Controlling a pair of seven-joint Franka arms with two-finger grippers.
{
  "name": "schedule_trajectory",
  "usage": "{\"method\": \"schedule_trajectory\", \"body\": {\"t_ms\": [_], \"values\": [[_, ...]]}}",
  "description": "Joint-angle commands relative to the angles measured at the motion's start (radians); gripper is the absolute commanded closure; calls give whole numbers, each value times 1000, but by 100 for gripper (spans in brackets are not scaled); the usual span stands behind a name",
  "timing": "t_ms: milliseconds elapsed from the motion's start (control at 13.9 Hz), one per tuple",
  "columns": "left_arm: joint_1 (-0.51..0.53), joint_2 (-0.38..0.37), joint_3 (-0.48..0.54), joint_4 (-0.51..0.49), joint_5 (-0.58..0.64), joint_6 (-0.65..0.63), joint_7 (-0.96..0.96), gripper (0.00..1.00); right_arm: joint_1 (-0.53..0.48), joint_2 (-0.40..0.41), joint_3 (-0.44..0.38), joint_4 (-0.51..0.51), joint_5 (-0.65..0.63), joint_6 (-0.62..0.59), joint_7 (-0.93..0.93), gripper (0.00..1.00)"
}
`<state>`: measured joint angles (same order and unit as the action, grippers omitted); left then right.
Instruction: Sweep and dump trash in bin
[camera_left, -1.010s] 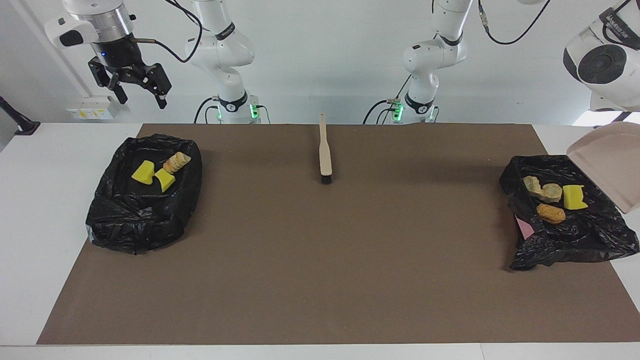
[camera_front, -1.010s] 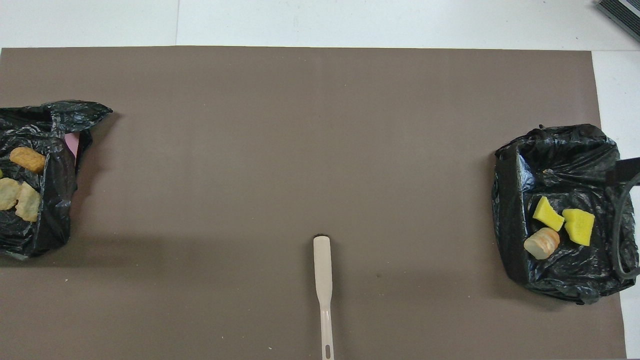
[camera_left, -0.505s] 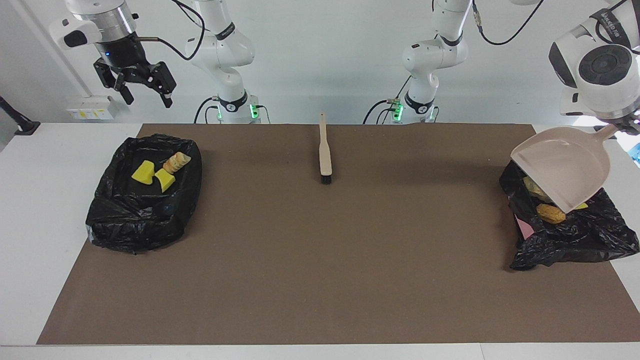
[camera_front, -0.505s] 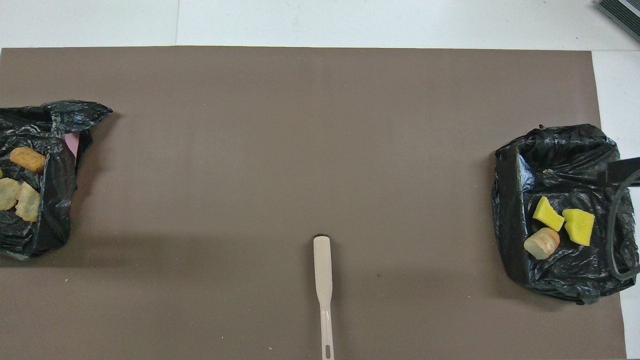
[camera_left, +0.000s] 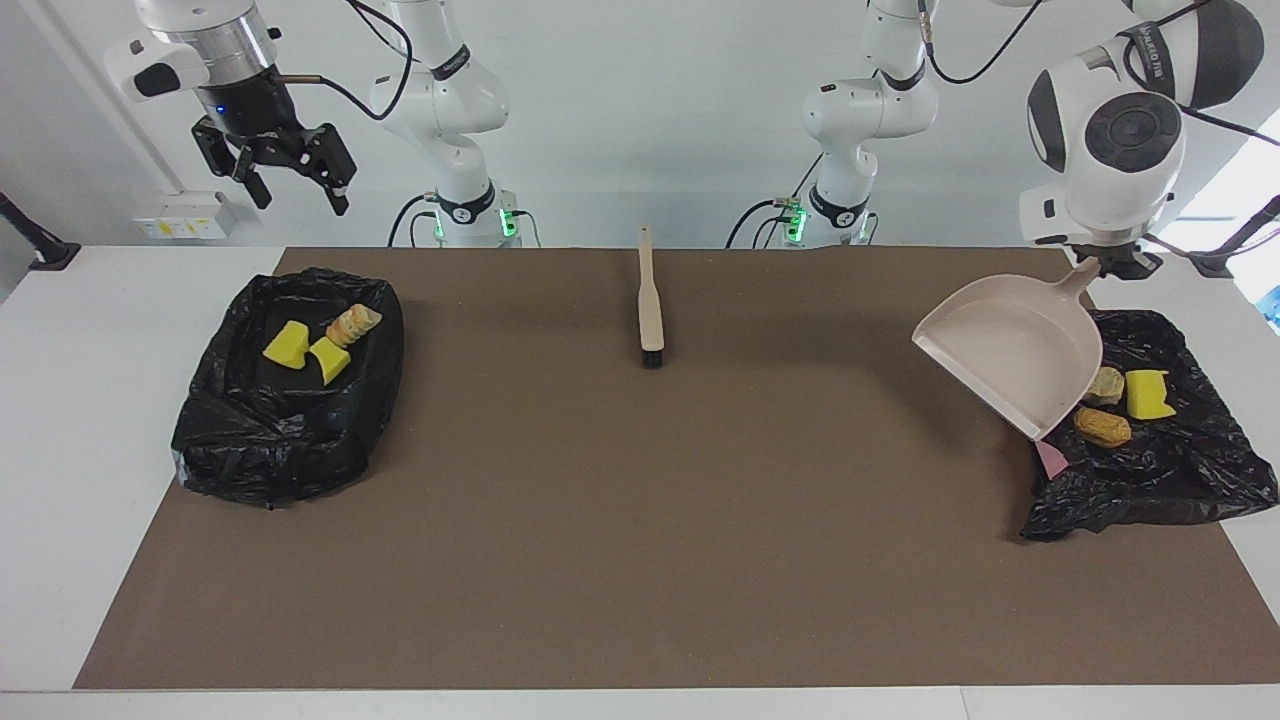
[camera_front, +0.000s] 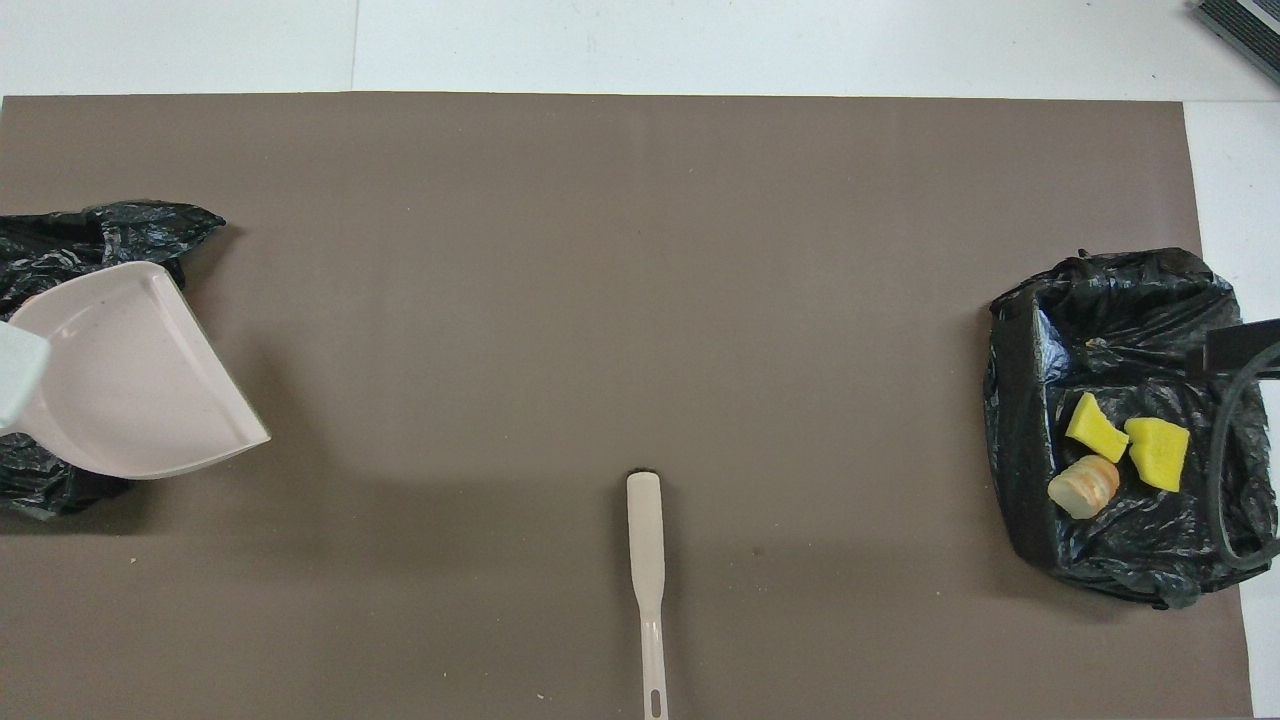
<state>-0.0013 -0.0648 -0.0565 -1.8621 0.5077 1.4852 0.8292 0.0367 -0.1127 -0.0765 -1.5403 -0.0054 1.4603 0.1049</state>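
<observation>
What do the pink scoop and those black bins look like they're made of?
The dustpan looks like smooth, matte beige-pink plastic: rigid, moulded rim and handle. The bins are covered in thin, glossy black plastic film, crinkled and catching light; what lies underneath is hidden.

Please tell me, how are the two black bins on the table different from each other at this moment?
The bin at the right arm's end shows three pieces of trash: two yellow sponges and one bread chunk. The bin at the left arm's end shows one yellow sponge and two bread chunks.

The dustpan, held by the left gripper, hangs over the edge of the second bin; nothing covers the first, and the right gripper is high above it.

Both have crumpled black liners.
</observation>
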Motion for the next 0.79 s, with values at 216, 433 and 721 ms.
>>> {"method": "schedule_trajectory", "body": {"t_ms": [216,433,721], "values": [[-215,-76,14,-85,-254,7,-532,100,0,-21,6,-24,13,5,69,0],[-308,-56,15,-78,-366,62,-741,100,0,-19,6,-34,2,9,4,0],[-440,28,15,-57,-464,190,-1019,100,0,-21,6,-34,-1,12,-2,0]]}}
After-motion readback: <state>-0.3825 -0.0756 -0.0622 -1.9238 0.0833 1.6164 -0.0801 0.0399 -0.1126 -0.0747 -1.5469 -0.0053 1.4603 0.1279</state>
